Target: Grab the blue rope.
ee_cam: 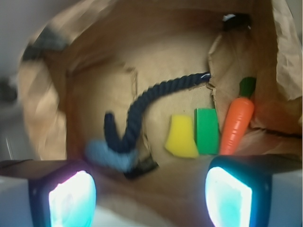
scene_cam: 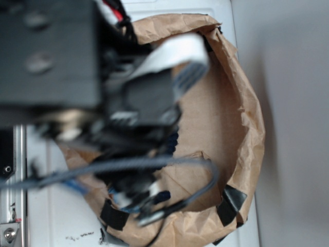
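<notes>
The exterior view looks steeply down, close behind the blurred arm; the wrist view peers past its fingertips (ee_cam: 71, 198) (glowing) into the same paper bag (scene_cam: 247, 118).

Both views are soft and evenly lit. In the exterior view the arm (scene_cam: 77, 77) fills the near left, dark and heavily out of focus. In the wrist view the fingertips (ee_cam: 71, 198) glow cyan-white with glare; the blue rope (ee_cam: 142, 106) is reasonably sharp, while the left edge smears.

WidowX arm, black housing, blurred close to lens.
Two round screws (scene_cam: 38, 62) on the casing; white ribbon cable (scene_cam: 172, 54); grey braided cable (scene_cam: 128, 165); fingertips (ee_cam: 71, 196) glowing cyan-white.
</notes>
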`<state>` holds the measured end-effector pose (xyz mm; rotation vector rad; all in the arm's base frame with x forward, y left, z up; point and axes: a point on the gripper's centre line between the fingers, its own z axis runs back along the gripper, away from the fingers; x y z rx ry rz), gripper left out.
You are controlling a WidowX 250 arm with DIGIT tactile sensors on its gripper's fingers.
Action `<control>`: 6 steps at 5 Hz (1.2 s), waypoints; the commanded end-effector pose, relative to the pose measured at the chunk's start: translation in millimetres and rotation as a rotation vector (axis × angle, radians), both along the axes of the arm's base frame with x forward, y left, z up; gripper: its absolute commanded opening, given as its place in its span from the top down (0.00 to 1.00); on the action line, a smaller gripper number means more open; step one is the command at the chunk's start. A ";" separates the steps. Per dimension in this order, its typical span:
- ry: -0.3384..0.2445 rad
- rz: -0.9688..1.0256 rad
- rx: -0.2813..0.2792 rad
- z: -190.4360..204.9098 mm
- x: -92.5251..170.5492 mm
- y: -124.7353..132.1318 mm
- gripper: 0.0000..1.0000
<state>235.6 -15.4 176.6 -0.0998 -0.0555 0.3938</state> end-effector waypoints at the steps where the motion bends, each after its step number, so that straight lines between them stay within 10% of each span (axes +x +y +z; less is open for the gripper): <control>1: -0.017 0.155 -0.036 -10.0 11.7 17.2 0.00; 6: -0.023 0.070 -0.093 -55.3 10.8 21.5 0.00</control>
